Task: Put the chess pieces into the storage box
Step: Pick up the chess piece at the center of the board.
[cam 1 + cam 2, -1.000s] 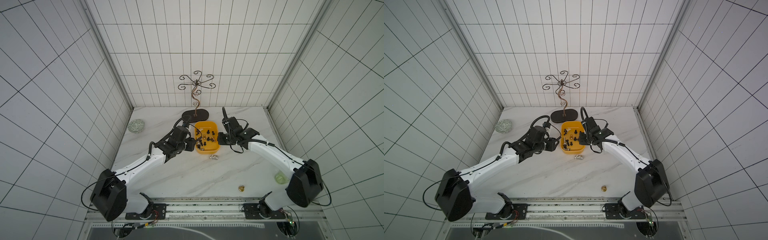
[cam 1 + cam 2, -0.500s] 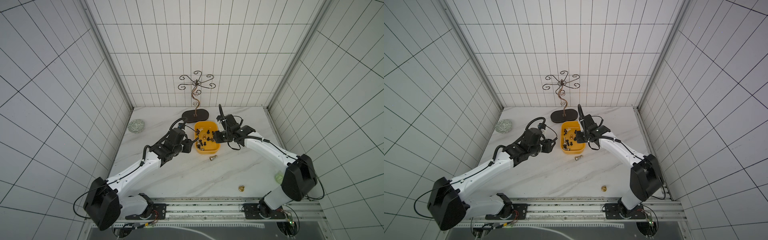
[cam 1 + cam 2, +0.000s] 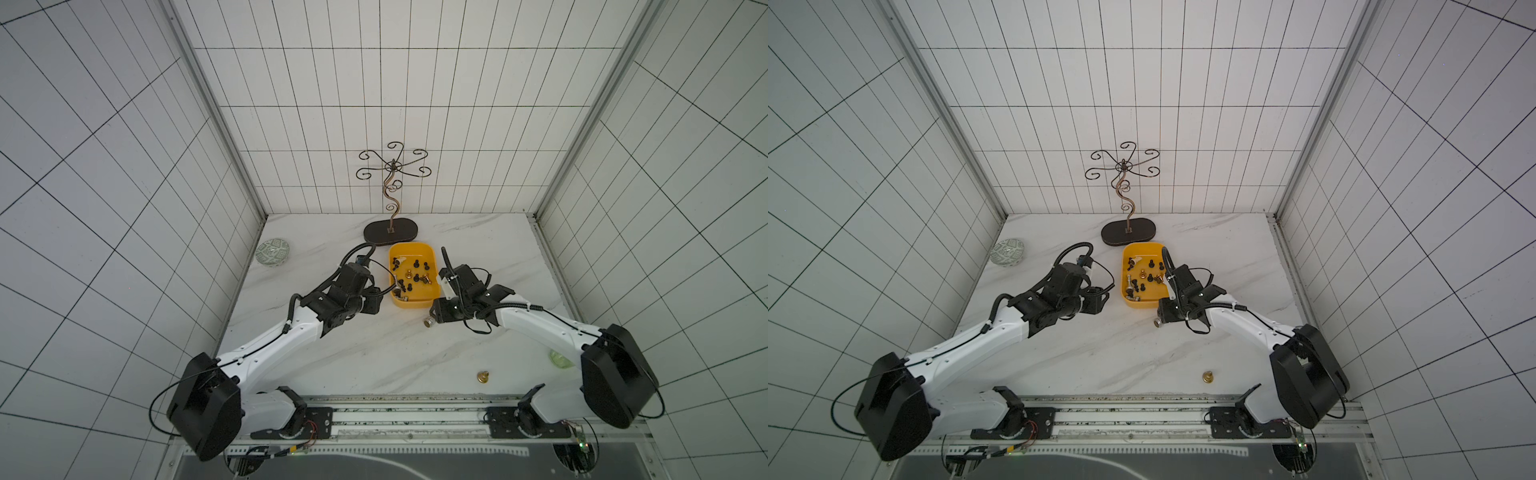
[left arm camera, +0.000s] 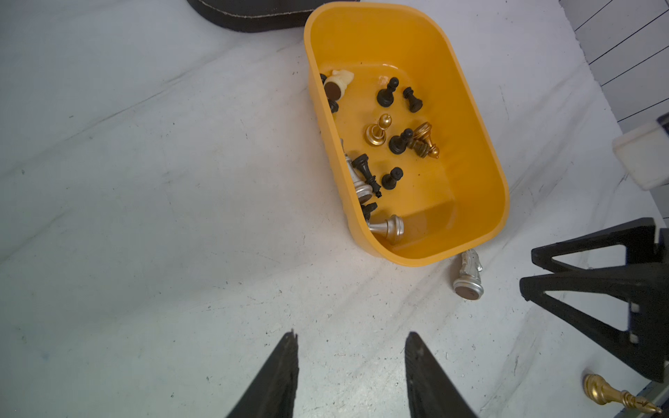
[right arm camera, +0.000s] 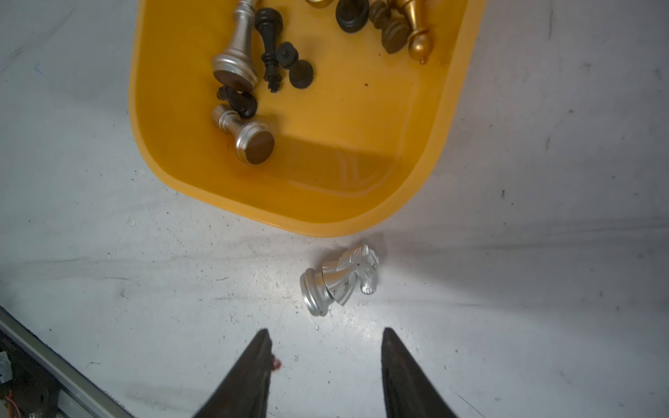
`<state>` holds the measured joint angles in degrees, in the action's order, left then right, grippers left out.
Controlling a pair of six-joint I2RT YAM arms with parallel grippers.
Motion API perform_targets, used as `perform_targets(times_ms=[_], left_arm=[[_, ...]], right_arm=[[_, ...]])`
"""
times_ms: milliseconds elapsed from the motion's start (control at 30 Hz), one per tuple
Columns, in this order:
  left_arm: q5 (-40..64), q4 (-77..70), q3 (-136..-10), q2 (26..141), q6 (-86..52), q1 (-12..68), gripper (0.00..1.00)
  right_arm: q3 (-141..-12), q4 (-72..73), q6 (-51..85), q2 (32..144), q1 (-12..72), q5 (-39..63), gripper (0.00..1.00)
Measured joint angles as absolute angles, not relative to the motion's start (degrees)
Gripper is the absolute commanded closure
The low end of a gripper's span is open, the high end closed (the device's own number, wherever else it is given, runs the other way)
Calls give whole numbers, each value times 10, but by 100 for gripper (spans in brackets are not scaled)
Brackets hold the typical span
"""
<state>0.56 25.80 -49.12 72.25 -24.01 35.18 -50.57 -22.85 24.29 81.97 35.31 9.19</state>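
The storage box holds most chess pieces. Beside it hang the right gripper and left gripper, both spread and empty. A toppled silver knight lies just beside its wall, and an off-centre pinch could roll it away. A gold piece lies well apart from the box.

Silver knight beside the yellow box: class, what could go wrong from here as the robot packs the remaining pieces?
1. The silver knight lies on its side close to the storage box wall. In closing on it, the open right hand might roll it away or shove the box.
2. The gold piece sits near the front edge of the table, so a clumsy grasp could knock it off.
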Motion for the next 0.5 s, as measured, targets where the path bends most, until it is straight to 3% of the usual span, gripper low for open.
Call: perform_targets(times_ms=[133,500], left_arm=[[12,260,-489,723,-240,352,53],[20,260,-484,721,-237,352,53]], right_arm=[[-506,-210,260,838,367,81,33],[-507,-201,300,917,410,26,34]])
